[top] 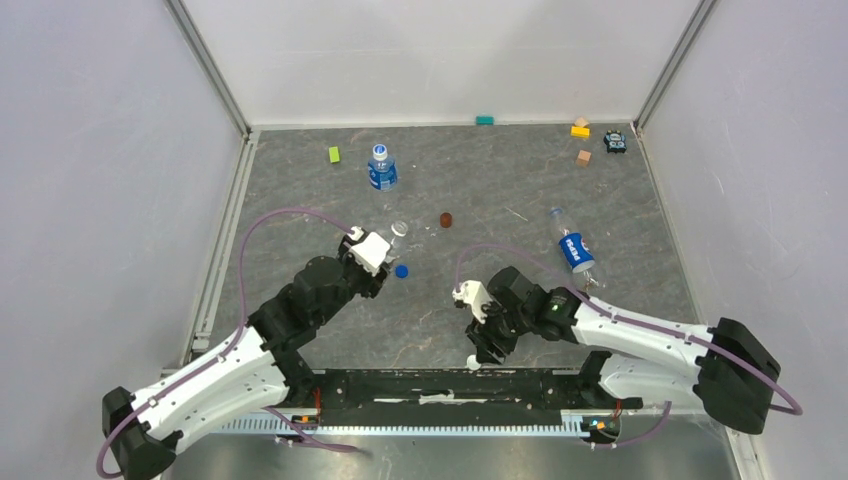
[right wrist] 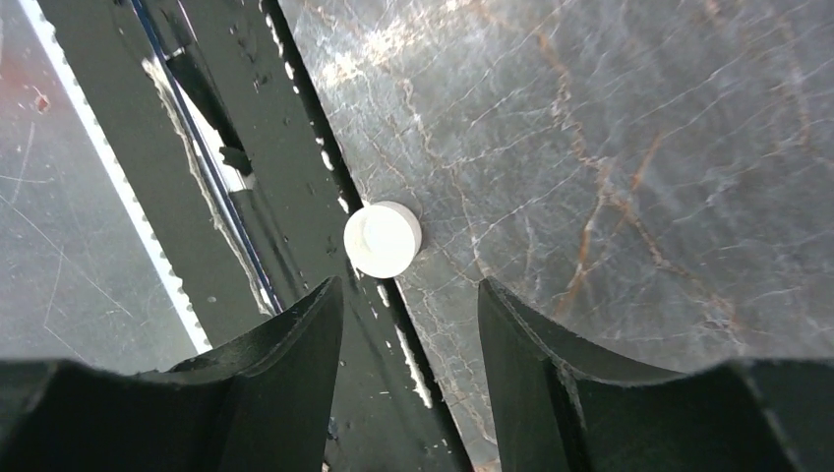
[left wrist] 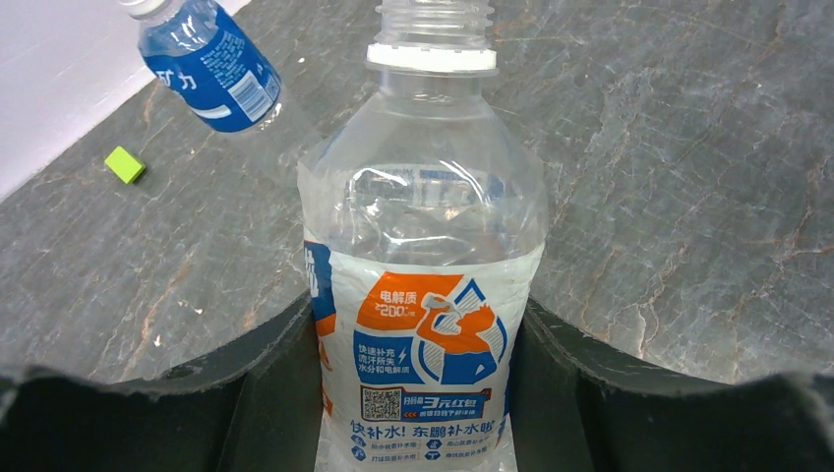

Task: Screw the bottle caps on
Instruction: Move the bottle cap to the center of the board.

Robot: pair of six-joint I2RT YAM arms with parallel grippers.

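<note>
The left gripper is clamped on a clear bottle, one finger on each side of the labelled lower body, probably so the neck stays free; the threaded mouth is bare, uncapped, and points away from the palm; whether its base rests on the table I cannot tell. Beyond the fingertips and off to their left stands a second bottle, already wearing a whitish cap, with a green block nearer the wall. Just beside this gripper, on its right, a blue cap lies loose on the table, close enough to serve the held bottle.

The right gripper points down with its jaws spread wide and nothing between them; a white cap lies just ahead of the fingertips, lined up with the gap, resting where the dark rail meets the stone surface. The pose reads as an approach to pick this cap up; the rail edge beside it may crowd one finger. Well beyond this gripper, to its right, a third bottle lies on its side.
</note>
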